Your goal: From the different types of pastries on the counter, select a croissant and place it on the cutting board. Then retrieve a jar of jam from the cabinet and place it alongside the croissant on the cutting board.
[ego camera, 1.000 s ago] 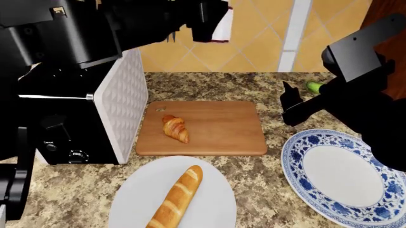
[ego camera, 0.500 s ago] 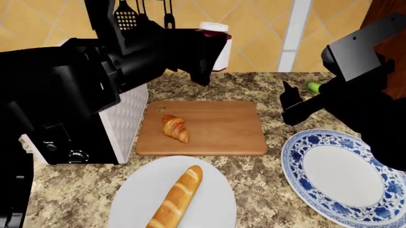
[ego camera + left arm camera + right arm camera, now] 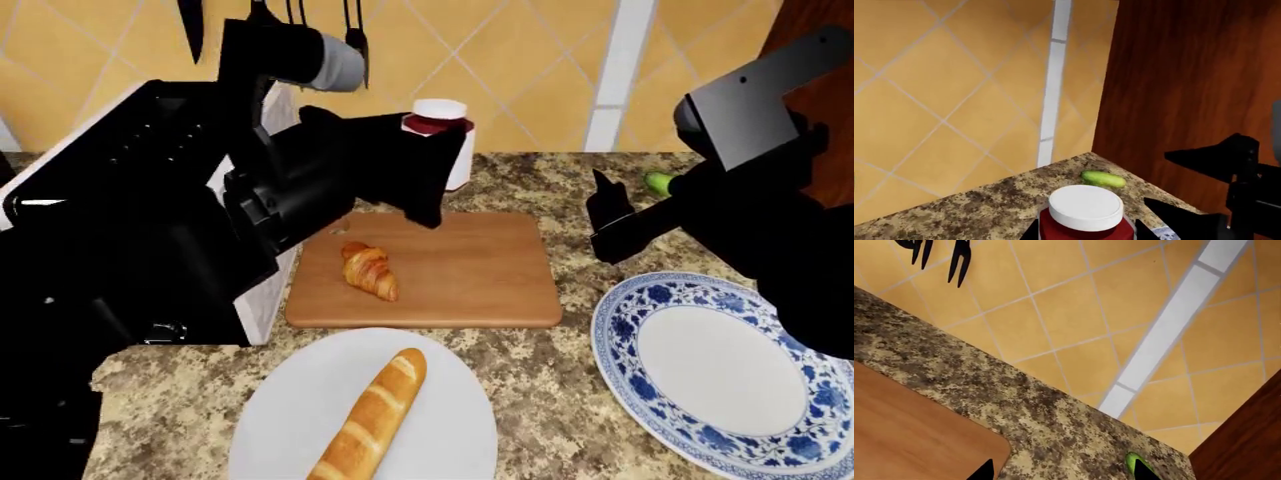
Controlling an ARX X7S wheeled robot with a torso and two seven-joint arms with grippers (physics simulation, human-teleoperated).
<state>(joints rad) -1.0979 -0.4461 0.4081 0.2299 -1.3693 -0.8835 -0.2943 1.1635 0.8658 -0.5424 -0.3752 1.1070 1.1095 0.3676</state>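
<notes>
My left gripper [image 3: 434, 160] is shut on the jar of jam [image 3: 439, 140], which has a white lid, dark red shoulder and white body. It holds the jar above the far edge of the cutting board [image 3: 467, 275]. The jar fills the left wrist view [image 3: 1085, 212] between the jaws. The croissant [image 3: 370, 270] lies on the left part of the board. The baguette [image 3: 370, 415] lies on a white plate [image 3: 280, 420]. My right gripper [image 3: 607, 215] is open and empty, right of the board, over the granite counter [image 3: 587, 400]; in its wrist view one fingertip shows by the board corner [image 3: 914, 435], the other by the cucumber.
A blue-patterned plate [image 3: 727, 370] sits at the right front. A toaster [image 3: 200, 270] stands left of the board, largely behind my left arm. A green cucumber [image 3: 658, 182] lies by the brown cabinet side [image 3: 1201, 75]. Utensils [image 3: 300, 20] hang on the tiled wall.
My left arm has come down and forward with the jar, from high near the wall to just above the board's far edge. The right arm has not moved.
</notes>
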